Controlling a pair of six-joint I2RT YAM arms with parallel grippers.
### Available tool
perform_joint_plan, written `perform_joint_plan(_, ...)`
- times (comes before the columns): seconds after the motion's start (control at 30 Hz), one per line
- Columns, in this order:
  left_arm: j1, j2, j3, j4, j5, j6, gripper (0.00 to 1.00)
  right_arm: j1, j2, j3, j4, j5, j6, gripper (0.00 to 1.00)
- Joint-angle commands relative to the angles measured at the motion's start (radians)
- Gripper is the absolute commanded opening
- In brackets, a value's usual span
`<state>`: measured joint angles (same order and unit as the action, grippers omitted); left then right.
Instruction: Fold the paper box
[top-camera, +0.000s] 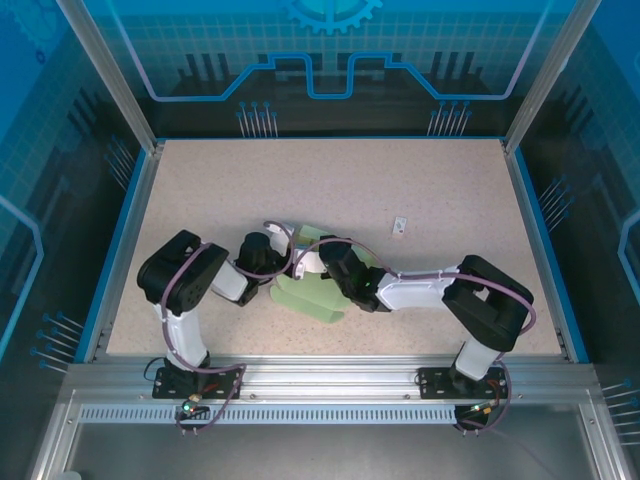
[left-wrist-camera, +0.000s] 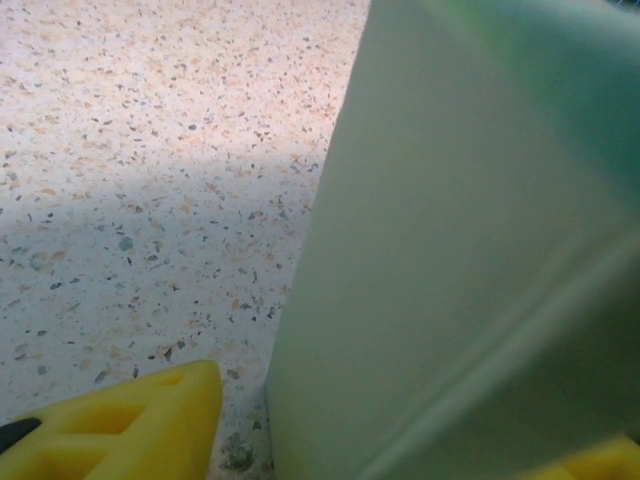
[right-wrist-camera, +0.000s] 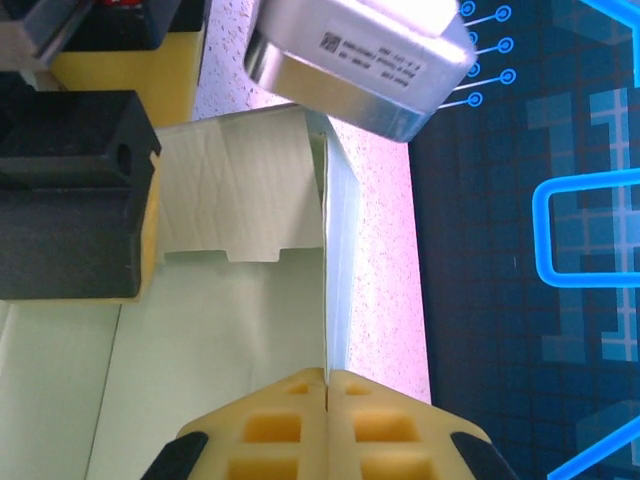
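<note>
Paper box (top-camera: 312, 295): pale mint paperboard, half-formed. It sits near the front middle of the speckled table (top-camera: 250, 190), wedged between the two arms' wrists. Base panels lie flat, and one wall stands upright along a crease with a tabbed flap beside it. The stock looks thin and very light. I judge it stiff only across short spans and floppy over a whole panel, so it would slide on the smooth tabletop at any sideways push unless pinned. It creases easily, so a hard squeeze mid-panel would likely leave a dent or a false fold. Best holds look to be the panel edges close to the scored lines, or the flap near its root, with the other side braced. Right gripper (right-wrist-camera: 328, 385): yellow pads (right-wrist-camera: 275, 425) are pressed together. The upright wall's edge runs straight into the seam between them, so it reads as a pinch on that wall. Left gripper (left-wrist-camera: 375, 440): jaws are apart and straddle a green panel. One yellow finger (left-wrist-camera: 130, 425) sits just beside the sheet with a sliver of table showing between. The far finger is mostly hidden behind the sheet, and I see no clamp on the paper. A small white scrap (top-camera: 400, 226) lies well apart on the table toward the back right; I can't tell what it is.
</note>
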<state>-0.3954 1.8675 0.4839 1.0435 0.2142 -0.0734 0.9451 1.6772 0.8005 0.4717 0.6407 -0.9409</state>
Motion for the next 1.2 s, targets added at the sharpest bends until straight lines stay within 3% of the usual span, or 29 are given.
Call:
perform_joint_plan(0.0, 0.020, -0.082, -0.016, 0.005, 0.010, -0.044, 0.60, -0.016, -0.041, 0.019, -0.078, -0.054, 0.031, 0.00)
perform_joint_plan(0.53, 0.056, -0.193, -0.007, -0.063, 0.079, -0.102, 0.63, -0.050, -0.047, 0.049, -0.102, -0.088, 0.049, 0.00)
perform_joint_plan(0.77, 0.051, -0.100, -0.018, -0.008, 0.088, -0.061, 0.61, -0.069, -0.065, 0.073, -0.156, -0.130, 0.090, 0.00)
perform_joint_plan(0.97, 0.019, -0.040, 0.034, -0.076, 0.059, 0.008, 0.60, -0.084, -0.066, 0.111, -0.217, -0.158, 0.116, 0.00)
perform_joint_plan(1.17, 0.003, 0.000, 0.072, -0.109, 0.030, 0.039, 0.51, -0.099, -0.070, 0.130, -0.270, -0.185, 0.141, 0.00)
